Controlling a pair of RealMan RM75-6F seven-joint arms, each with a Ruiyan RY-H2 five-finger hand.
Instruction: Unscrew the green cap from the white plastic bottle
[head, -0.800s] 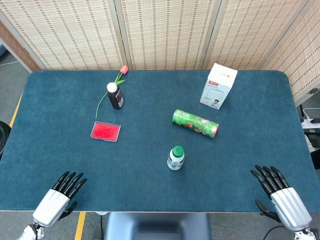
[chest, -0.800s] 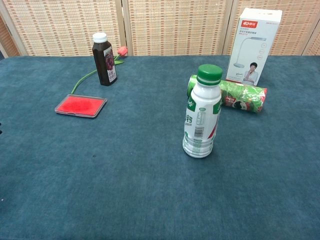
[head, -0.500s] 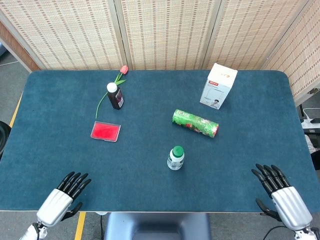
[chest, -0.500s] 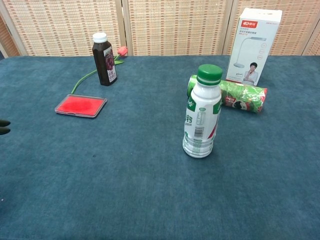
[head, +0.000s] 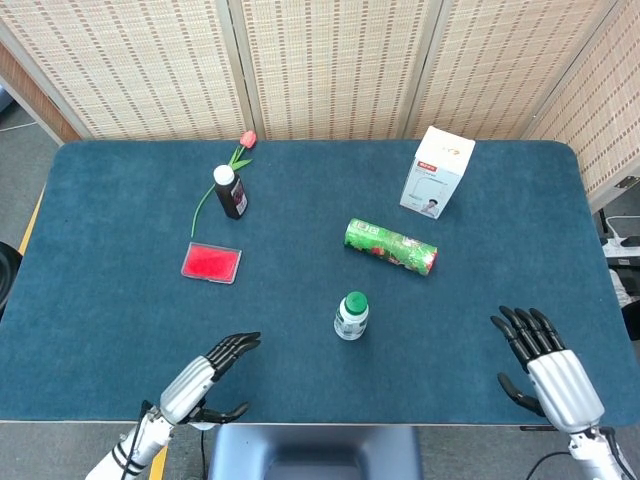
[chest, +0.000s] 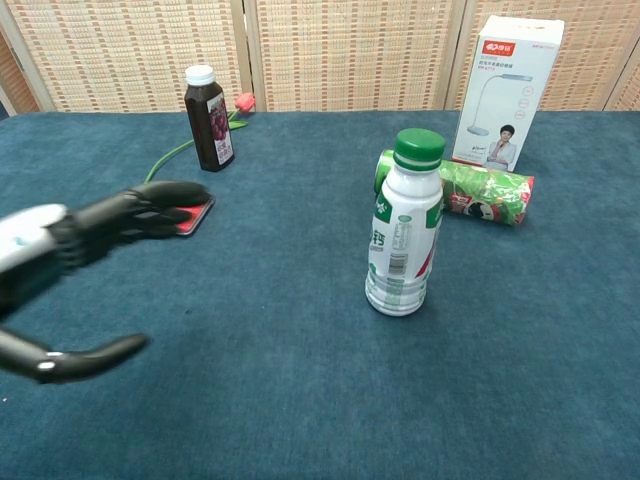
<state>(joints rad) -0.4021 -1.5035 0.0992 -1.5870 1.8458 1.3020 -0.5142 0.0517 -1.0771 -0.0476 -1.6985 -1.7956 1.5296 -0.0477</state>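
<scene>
Since the earlier frames the left hand (head: 205, 378) has swung in from the near left corner toward the middle of the bench (head: 120, 210) and now shows in the chest view too, fingers spread and holding nothing. The right hand (head: 540, 365) has edged only slightly forward at the near right edge, fingers apart and empty as well. The white plastic bottle (chest: 403, 238) stands upright near the centre front of the bench, between the two hands and well apart from both, with the green cap (chest: 419, 148) on it. This looks like the approach step, before any grasp. The next move calls for one hand to close around the bottle's body and steady it, while the other comes down over the cap to grip and twist.
</scene>
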